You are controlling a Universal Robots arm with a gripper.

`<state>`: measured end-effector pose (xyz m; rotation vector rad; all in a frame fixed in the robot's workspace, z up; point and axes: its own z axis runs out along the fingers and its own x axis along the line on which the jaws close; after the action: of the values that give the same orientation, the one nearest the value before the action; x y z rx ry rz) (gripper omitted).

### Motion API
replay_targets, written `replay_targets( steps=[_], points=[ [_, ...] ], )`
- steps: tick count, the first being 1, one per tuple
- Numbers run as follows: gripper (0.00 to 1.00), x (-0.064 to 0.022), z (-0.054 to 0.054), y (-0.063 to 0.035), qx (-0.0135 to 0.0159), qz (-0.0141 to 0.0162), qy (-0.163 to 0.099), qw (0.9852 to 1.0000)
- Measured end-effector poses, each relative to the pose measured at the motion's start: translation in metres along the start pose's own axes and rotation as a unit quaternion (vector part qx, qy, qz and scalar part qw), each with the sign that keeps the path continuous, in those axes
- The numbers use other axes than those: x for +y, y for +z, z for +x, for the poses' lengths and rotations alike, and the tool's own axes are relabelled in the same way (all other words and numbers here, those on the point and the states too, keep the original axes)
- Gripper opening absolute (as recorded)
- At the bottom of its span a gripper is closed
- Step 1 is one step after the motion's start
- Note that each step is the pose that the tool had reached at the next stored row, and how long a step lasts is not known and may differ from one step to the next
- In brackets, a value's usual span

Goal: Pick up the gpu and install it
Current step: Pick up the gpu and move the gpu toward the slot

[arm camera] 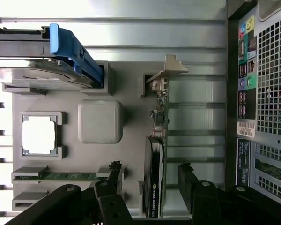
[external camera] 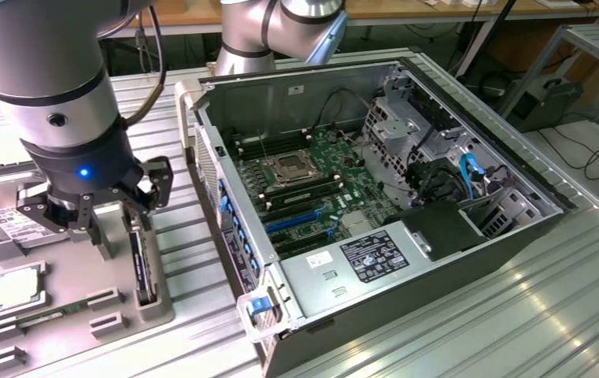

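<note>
Hovering spread wide at the exterior view's lower left, the gripper [external camera: 120,228] straddles the gpu [external camera: 142,272], which stands on edge in the grey parts tray [external camera: 68,272], not yet gripped: the pick-up step is in hand, calling for fingers [arm camera: 185,178] centred squarely about the thin card.

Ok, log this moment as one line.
stage: pre-grasp | jaws: open, flanking gpu | gpu: on edge in grey tray | pc case: open

gpu [arm camera: 154,178] [external camera: 142,268]: thin black card, upright on edge in grey tray [arm camera: 131,117] slot
</note>
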<state>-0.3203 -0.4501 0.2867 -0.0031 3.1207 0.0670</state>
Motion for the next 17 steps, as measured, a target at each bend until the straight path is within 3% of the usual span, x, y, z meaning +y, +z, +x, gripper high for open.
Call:
replay_targets(
  steps=[17],
  points=[
    [0.60, -0.0037, 0.000, 0.0114, 0.0000, -0.0001, -0.002, 1.0000]
  ],
)
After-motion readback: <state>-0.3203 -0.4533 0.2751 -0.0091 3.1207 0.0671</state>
